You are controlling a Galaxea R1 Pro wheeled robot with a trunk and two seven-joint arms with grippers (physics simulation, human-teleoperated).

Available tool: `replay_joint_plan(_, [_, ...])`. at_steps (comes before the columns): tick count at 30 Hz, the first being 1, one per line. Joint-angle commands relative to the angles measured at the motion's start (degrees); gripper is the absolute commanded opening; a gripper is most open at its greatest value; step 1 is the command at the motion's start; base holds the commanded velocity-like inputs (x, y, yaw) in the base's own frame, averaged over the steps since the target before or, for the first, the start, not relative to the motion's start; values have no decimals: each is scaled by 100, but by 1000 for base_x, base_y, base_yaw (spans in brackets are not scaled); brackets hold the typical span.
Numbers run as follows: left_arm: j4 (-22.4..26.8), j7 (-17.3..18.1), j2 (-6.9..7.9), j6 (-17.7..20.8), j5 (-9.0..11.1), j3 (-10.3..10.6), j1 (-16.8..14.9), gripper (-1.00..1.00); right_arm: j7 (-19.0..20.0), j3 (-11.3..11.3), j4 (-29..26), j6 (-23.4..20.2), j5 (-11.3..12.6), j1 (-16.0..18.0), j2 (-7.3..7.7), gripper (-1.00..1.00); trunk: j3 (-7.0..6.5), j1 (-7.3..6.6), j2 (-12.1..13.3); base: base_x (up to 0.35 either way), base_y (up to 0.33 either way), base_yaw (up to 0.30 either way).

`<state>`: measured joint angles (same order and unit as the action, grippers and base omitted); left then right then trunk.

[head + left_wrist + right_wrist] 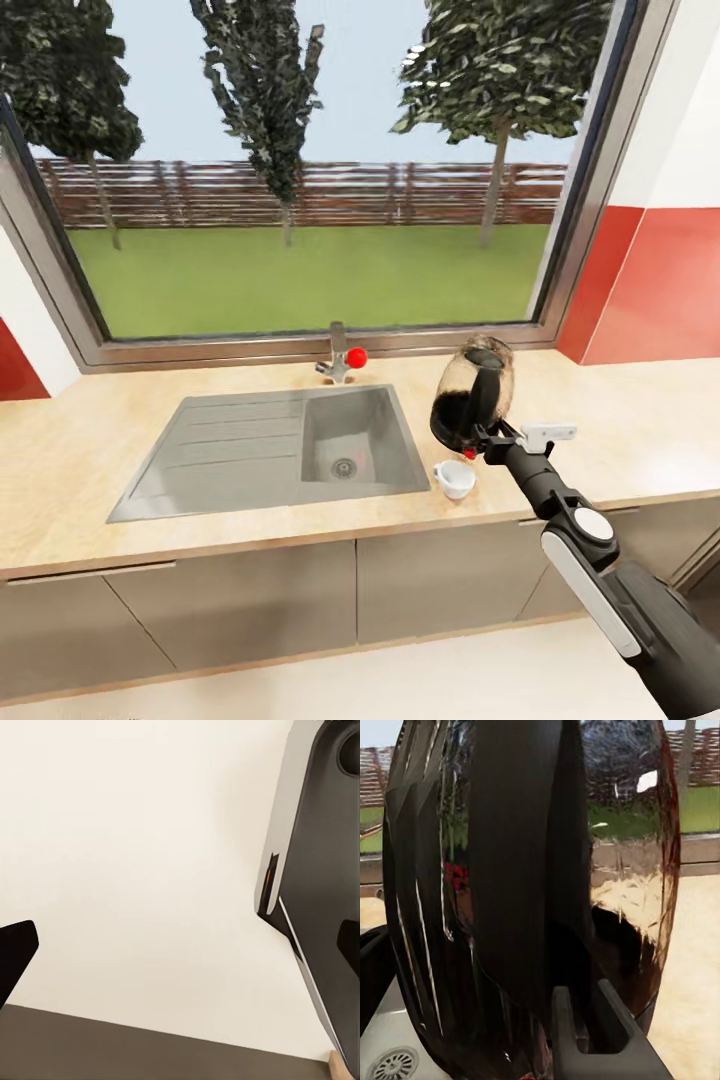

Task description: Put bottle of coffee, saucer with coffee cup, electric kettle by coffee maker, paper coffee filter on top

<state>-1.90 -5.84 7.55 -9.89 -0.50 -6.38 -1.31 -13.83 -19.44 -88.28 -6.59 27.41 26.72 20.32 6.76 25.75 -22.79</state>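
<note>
We see the right end effector (pixel 488 432) pinching the black handle of the kettle (pixel 473 402), which it holds tilted above the counter (pixel 120 420), its rounded glass body leaning away from the arm toward the window (pixel 300 170). In the right wrist view the kettle (pixel 532 900) sits directly ahead of the end effector, its dark handle running up the middle and the glass reflecting the fence and grass outside; one grey finger (pixel 607 1035) shows against the base of the handle. A red switch (pixel 469 454) shows just below the grip.

Just below the right end effector and slightly toward the sink, the cup (pixel 454 479) stands upright on the counter, near the counter's front edge; we cannot tell whether the kettle touches it. The steel sink (pixel 280 450) lies further out to the end effector's left, with its drain (pixel 344 466) in the basin, and the tap (pixel 338 355) with a red knob (pixel 356 356) stands behind it by the window sill. Grey cabinet fronts (pixel 250 600) run under the counter.

In the left wrist view we see a dark fingertip (pixel 15 952) of the left end effector at the frame edge over a pale floor (pixel 150 855), beside a dark part of the robot's body (pixel 322 885); we cannot tell whether that end effector is spread or pressed together.
</note>
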Motion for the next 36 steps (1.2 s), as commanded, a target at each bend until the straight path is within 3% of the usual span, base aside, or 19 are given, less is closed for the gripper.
replay_joint_plan(1, [-20,-5,1,-40,-5,-39,-9,100,-49,-16,-13,-17,18,9,7,-100,11,3,-13,0,0,32])
replay_joint_plan(36, [3,-5,-16,-43,14,-83,-9,100,-50,-25,4,6,27,9,7,-100,10,3,-13,0,0,257])
